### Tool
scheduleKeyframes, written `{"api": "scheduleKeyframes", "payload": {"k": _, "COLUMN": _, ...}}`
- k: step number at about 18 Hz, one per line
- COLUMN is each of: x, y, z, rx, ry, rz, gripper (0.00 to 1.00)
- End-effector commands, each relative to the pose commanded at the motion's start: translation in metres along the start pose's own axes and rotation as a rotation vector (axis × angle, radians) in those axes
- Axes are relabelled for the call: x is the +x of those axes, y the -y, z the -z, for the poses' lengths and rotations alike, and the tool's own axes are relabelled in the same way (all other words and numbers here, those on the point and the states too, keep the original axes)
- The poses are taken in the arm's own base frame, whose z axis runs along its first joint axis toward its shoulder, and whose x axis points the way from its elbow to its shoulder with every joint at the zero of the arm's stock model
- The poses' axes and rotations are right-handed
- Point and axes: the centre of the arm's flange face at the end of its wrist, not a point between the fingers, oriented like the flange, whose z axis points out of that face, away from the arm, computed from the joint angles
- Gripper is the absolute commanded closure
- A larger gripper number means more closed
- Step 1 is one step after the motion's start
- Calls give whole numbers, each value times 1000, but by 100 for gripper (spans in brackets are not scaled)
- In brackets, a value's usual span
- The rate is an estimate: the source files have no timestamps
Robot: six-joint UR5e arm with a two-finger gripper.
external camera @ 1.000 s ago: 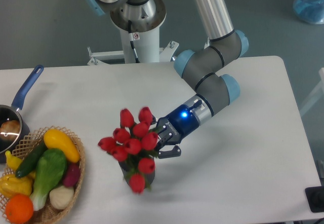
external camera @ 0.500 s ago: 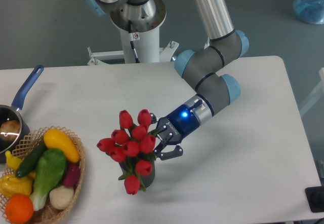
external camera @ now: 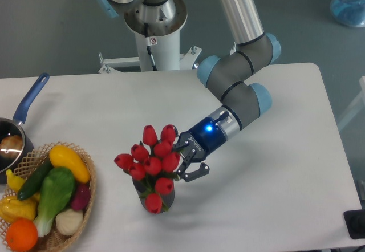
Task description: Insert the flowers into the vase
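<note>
— At the middle of the table, what is your gripper (external camera: pixel 183 159) doing?

— It is reaching in from the right into the flowers (external camera: pixel 149 163). I am seeing one dark finger (external camera: pixel 194 174) jutting out free below the bunch; the other is lost among the buds, so I cannot tell whether I am clamping the stems or standing apart.

— And the bunch itself?

— It is standing over the vase (external camera: pixel 144 190), stems going down into the mouth, one bud drooping over the front rim. The vase is mostly hidden beneath it.

— How is it handling?

— I am judging it light and top-heavy, the heads soft and springy, wider than the vase. I am wanting my hold low on the bundled stems, not on the buds, which could crush or splay.

— What is changing?

— Compared with half a second ago, the bunch is sitting slightly further right and lower, and my gripper is sitting as high as before.
</note>
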Motion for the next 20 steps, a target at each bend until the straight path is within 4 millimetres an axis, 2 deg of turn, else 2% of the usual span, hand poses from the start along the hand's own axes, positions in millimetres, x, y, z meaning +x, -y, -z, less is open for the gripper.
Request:
{"api": "scheduleKeyframes", "payload": {"k": 1, "x": 0, "y": 0, "z": 1, "rx": 0, "ry": 2, "rz": 0, "gripper": 21}}
{"api": "scheduleKeyframes", "payload": {"k": 2, "x": -1, "y": 0, "z": 2, "rx": -1, "ry": 3, "rz": 0, "gripper": 14}}
{"api": "scheduleKeyframes", "payload": {"k": 3, "x": -2, "y": 0, "z": 5, "rx": -3, "ry": 8, "rz": -1, "gripper": 4}}
{"api": "scheduleKeyframes", "payload": {"k": 4, "x": -3, "y": 2, "z": 9, "rx": -4, "ry": 16, "rz": -3, "gripper": 0}}
{"api": "scheduleKeyframes", "payload": {"k": 8, "x": -2, "y": 0, "z": 16, "rx": -10, "ry": 28, "rz": 4, "gripper": 0}}
{"api": "scheduleKeyframes", "payload": {"k": 12, "x": 1, "y": 19, "z": 34, "rx": -193, "ry": 65, "rz": -35, "gripper": 0}}
{"api": "scheduleKeyframes", "payload": {"k": 15, "x": 3, "y": 40, "z": 57, "rx": -244, "ry": 116, "rz": -30, "gripper": 0}}
{"api": "scheduleKeyframes", "payload": {"k": 18, "x": 2, "y": 71, "z": 87, "rx": -296, "ry": 189, "rz": -22, "gripper": 0}}
{"api": "scheduleKeyframes", "payload": {"k": 20, "x": 0, "y": 78, "z": 106, "rx": -409, "ry": 246, "rz": -11, "gripper": 0}}
